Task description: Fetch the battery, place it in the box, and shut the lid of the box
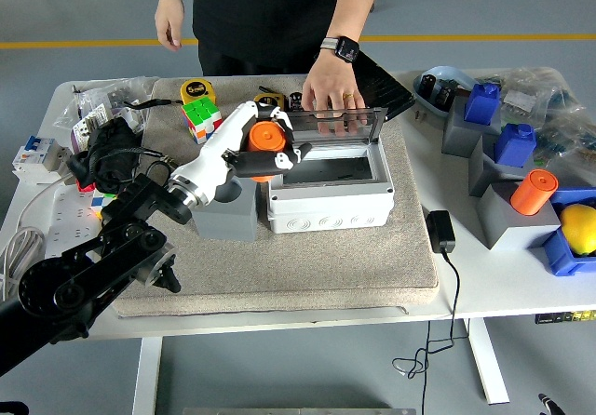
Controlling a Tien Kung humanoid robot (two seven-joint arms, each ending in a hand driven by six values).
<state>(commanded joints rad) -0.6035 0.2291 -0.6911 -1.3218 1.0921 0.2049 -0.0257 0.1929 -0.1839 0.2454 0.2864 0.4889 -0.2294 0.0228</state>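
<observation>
My left hand [265, 145] is shut on an orange cylindrical battery [265, 138] and holds it in the air at the left edge of the white box [331, 196]. The box sits on the beige mat with its clear lid [326, 125] standing upright at the back. A person's hand [331, 94] presses on the top of that lid. The grey stand [228, 215] left of the box has nothing on top. A second orange battery [534, 192] rests on a grey stand at the right.
A Rubik's cube [201, 117] and two yellow tape measures [196, 89] lie behind my left hand. Grey stands with blue blocks [515, 143], a yellow ball [579, 227] and a black adapter [440, 232] crowd the right side. A black bundle [112, 150] lies at far left.
</observation>
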